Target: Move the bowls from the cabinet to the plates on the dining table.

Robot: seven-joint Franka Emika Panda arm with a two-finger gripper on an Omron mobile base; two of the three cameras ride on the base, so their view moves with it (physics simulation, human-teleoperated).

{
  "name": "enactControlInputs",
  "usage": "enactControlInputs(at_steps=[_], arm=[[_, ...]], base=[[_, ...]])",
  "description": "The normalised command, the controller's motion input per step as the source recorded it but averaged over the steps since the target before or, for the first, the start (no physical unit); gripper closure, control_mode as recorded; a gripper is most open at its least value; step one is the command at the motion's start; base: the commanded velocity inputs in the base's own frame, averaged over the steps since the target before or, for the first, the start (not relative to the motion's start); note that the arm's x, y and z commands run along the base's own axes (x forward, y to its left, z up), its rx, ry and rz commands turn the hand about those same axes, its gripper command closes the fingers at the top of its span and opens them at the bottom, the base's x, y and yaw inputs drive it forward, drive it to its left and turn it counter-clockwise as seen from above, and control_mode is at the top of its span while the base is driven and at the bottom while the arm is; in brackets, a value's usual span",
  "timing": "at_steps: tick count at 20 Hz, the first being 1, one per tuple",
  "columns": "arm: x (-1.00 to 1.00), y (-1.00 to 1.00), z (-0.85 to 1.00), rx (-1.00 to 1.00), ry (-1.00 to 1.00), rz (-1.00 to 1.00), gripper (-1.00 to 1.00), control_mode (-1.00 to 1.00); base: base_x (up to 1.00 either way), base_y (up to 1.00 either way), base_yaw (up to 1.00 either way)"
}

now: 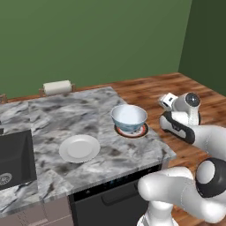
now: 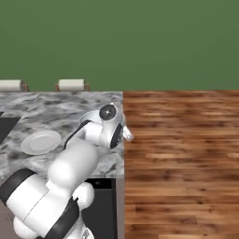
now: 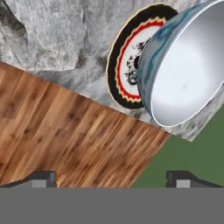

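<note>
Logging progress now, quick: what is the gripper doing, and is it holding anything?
Gripper: open, holding nothing; the blue-tinted bowl sits on the patterned plate.

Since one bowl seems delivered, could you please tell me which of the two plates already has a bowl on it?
The reddish-brown patterned plate near the table's edge carries the bluish-white bowl. The plain white plate beside it holds nothing.

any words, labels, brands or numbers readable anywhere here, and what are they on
None: no readable text shows anywhere.
The patterned plate under the bowl has dark marks at its centre, which look like decoration, too blurred to read as letters.
The white plate, the marble table and the paper towel roll carry no writing.
</note>
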Motion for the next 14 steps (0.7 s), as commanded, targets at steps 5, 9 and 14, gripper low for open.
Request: enactControlInputs(at_steps=[5,9,14], arm=[[-0.63,-0.01,0.23,-0.45,0.0,0.49,-1.0,-1.0],[-0.4,-0.08,0.14,-0.42,0.0,0.53,-1.0,-1.0],[-0.02,-0.09,0.02,-0.44,0.03,0.37,-1.0,-1.0]], base=[[0.0,0.0,0.0],[0.0,0.0,0.0],[0.0,0.0,0.0]])
